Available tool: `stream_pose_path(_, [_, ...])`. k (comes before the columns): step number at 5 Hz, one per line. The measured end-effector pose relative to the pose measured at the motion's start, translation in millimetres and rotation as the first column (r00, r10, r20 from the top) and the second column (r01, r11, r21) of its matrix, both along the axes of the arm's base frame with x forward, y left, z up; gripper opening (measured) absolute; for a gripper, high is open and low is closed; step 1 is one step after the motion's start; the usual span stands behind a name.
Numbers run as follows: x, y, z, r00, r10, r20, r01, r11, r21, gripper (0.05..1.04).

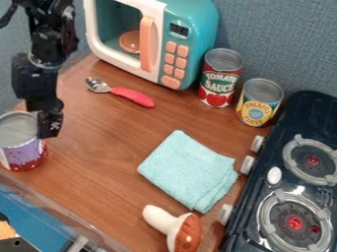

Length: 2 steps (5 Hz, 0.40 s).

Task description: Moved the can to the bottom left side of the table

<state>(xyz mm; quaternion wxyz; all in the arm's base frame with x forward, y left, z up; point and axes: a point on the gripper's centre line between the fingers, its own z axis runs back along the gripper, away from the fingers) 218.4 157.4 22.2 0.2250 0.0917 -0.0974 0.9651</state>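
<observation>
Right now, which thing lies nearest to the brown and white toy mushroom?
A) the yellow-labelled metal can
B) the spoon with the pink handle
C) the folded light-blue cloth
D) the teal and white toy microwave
C: the folded light-blue cloth lies just above the brown and white toy mushroom in the camera view.

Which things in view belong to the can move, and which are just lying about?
Job:
- purple-labelled can
- black robot arm
- wooden table

Lying about:
- toy microwave
- pink-handled spoon
- red-labelled can
- yellow-labelled can
- folded teal cloth
- toy mushroom
- toy stove
</observation>
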Motion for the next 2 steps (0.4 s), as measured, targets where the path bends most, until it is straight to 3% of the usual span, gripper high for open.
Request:
stream_pose_path(1, [8.6, 2.6, 34.1, 0.998, -0.040, 0.056, 0.039, 0.999, 0.019, 1.001])
stream_pose_path(2, [8.8, 2.8, 36.6, 0.997, -0.046, 0.061, 0.044, 0.999, 0.023, 1.001])
